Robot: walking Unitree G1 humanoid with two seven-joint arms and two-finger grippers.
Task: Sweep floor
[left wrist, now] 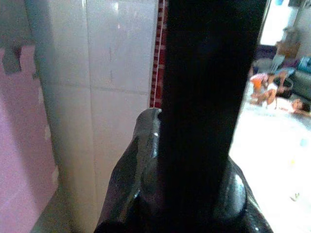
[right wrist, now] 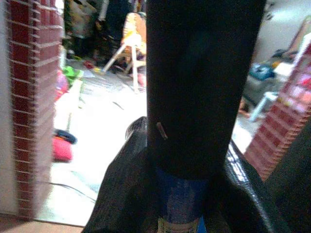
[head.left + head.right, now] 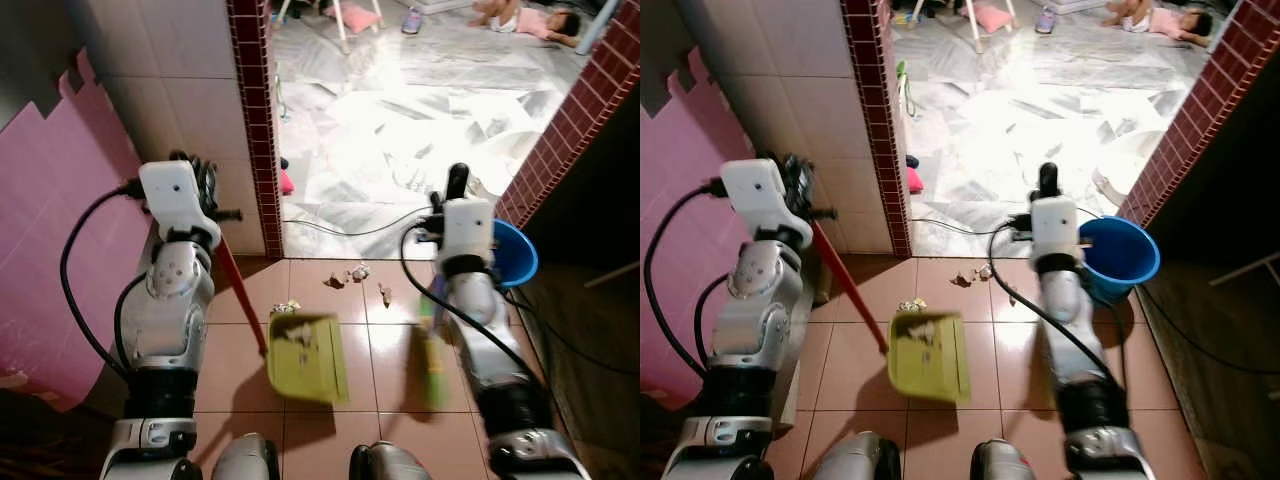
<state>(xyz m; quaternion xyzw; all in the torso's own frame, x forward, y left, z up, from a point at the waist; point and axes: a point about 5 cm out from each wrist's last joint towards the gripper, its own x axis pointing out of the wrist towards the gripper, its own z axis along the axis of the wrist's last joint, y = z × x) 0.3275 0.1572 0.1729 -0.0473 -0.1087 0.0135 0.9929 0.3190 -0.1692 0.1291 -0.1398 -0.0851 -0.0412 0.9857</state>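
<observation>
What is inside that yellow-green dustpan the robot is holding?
A few pale scraps of litter lie in the yellow-green plastic dustpan. Whether any fine dust has collected there cannot be made out.

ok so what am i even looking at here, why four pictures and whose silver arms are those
Those arms belong to a humanoid robot sweeping a floor. The top two pictures come from the two cameras in its head, looking down at its own arms and the tiled floor. The other two come from cameras on its wrists, looking along the black fingers.

The left gripper holds the red handle of a green dustpan, which sits low over the brown tiles with some scraps in it. The right gripper holds a broom, blurred in the left eye view. A few bits of litter lie on the tiles ahead of the dustpan. A blue bucket stands by the right arm. Past the brick doorway is a marble floor.
</observation>
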